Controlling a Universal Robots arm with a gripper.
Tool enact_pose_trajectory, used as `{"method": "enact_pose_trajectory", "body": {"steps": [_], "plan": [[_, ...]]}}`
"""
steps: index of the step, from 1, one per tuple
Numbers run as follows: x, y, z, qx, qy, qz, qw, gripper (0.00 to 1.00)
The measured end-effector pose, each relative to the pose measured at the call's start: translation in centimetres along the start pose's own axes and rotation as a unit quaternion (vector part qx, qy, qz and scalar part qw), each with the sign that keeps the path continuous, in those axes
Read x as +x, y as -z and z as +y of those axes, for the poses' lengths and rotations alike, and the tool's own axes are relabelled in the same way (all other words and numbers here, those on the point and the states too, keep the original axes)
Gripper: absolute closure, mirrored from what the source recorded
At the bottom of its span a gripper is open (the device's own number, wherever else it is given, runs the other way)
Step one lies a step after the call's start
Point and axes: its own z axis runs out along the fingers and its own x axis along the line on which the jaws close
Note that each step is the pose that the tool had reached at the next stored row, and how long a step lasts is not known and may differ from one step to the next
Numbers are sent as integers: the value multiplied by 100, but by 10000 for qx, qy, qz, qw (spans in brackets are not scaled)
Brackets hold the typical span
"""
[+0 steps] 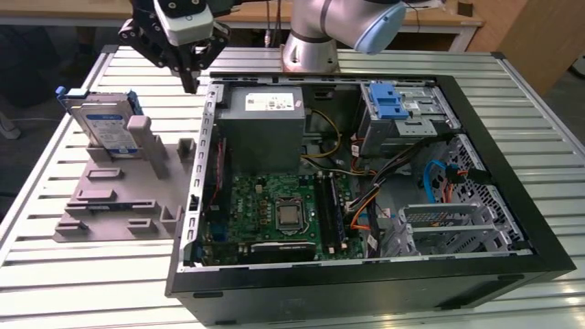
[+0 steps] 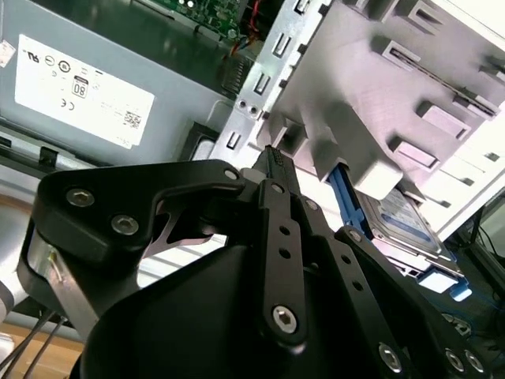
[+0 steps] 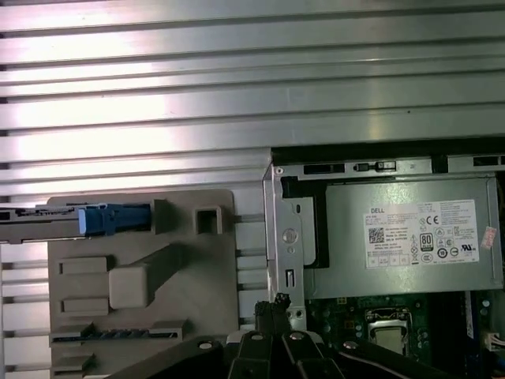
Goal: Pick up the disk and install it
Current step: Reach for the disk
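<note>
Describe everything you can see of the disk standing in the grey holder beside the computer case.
The disk is a flat silver-grey rectangle with a white-and-blue label, framed by blue plastic rails. It stands on edge, nearly upright, slotted into the grey holder, at the exterior view's left of the case. Only the holder touches it.

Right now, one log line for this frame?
gripper: shut, empty, near case edge | disk: upright in grey holder, untouched | install: not done

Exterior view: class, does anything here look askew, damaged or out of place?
Nothing stands out. The disk stands on edge in its grey holder beside the open case; the gripper hangs above them, holding nothing.
</note>
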Motion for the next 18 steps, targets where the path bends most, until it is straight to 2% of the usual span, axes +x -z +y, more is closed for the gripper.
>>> {"method": "enact_pose_trajectory", "body": {"steps": [7,13,18], "plan": [[158,-3,18,-2,0,0,10000,89],[308,-11,79,-2,0,0,10000,89],[399,-16,105,-2,-1,0,10000,89]]}}
